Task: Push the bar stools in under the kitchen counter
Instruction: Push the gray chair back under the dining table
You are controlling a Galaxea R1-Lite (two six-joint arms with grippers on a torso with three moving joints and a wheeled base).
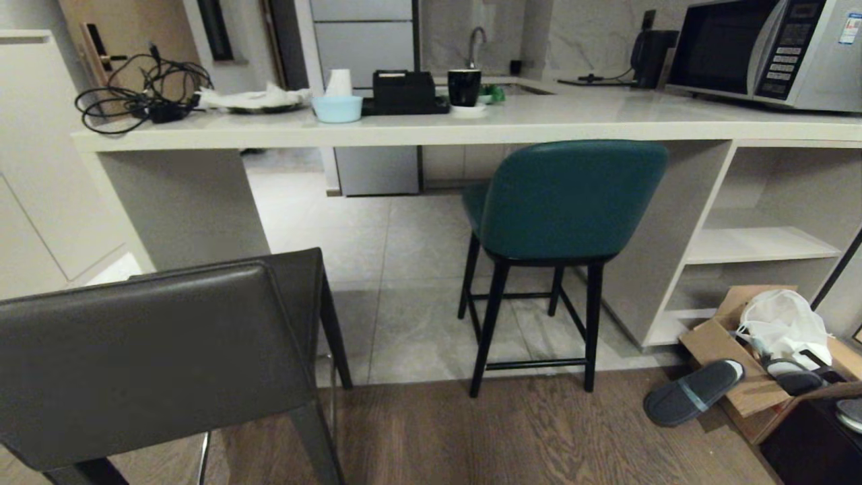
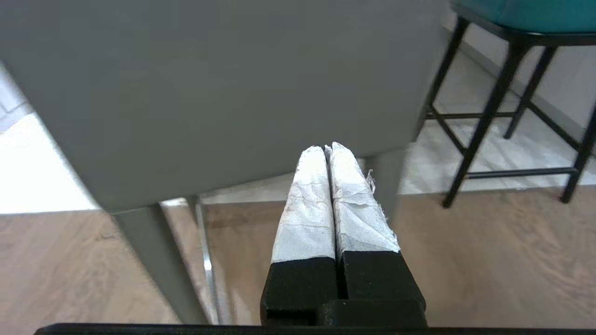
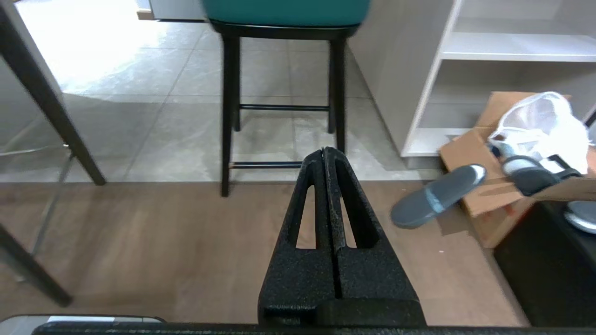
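Teal stool (image 1: 569, 202): padded, smooth upholstery, low curved back, thin black straight legs with crossbars; stands across the joint between the brown wood and pale tiled floors with its seat partly beneath the overhang of the surface (image 1: 417, 124), back just clear of the thick slab edge. Dark grey stool (image 1: 158, 353): square flat back, matte leather-like skin with a seamed border, angular tapering legs; stands nearest the camera at the left, on the brown wood-grain floor, well apart from the surface. Surface is a long off-white speckled stone slab on a slab side panel (image 1: 185, 205), white shelving (image 1: 761, 246) under its right end. On top: tangled black cable (image 1: 138, 94), pale blue bowl (image 1: 337, 108), black mug (image 1: 464, 87), microwave (image 1: 768, 50). Floor at the right: open cardboard box (image 1: 744, 377) holding a white plastic bag, a grey slipper (image 1: 693, 391) beside it. Left hand (image 2: 328, 151): white-wrapped fingers pressed together, empty, just behind the grey back. Right hand (image 3: 324, 153): black slotted fingers pressed together, empty, facing the teal stool's legs.
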